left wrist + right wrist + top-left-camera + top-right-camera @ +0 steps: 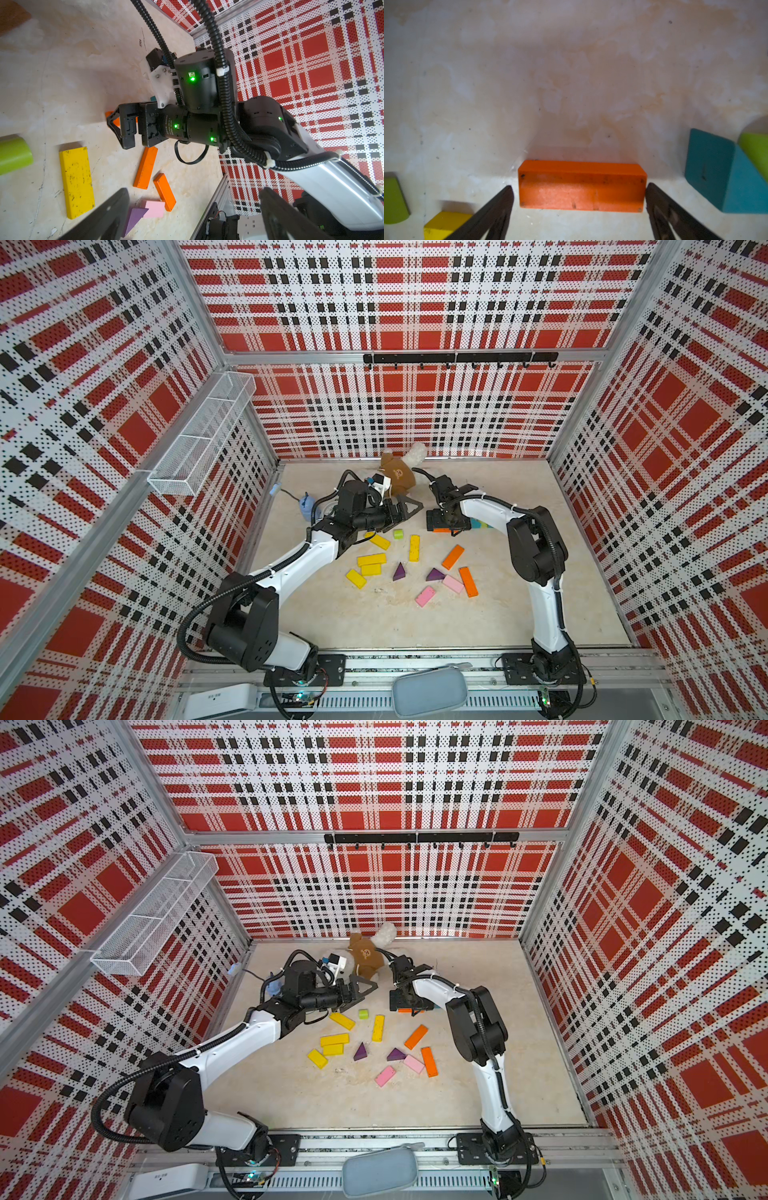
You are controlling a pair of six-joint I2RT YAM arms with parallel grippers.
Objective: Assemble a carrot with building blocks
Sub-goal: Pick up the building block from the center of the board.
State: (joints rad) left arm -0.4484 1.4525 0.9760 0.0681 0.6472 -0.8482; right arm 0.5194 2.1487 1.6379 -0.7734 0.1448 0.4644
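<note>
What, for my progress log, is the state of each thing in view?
left gripper: open, empty.
right gripper: open, straddling the orange block.
orange block: resting on the table.
yellow blocks: scattered, unassembled.
purple triangles: loose, apart.
pink blocks: flat, loose.
teal triangle: beside a lime cylinder.
plush bear: lying at the back.

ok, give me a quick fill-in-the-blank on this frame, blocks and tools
1. The block between the right tool's open jaws is ___.
2. The left tool holds ___.
3. Both triangles between the yellow blocks and pink blocks are ___.
Missing: orange; nothing; purple.
</note>
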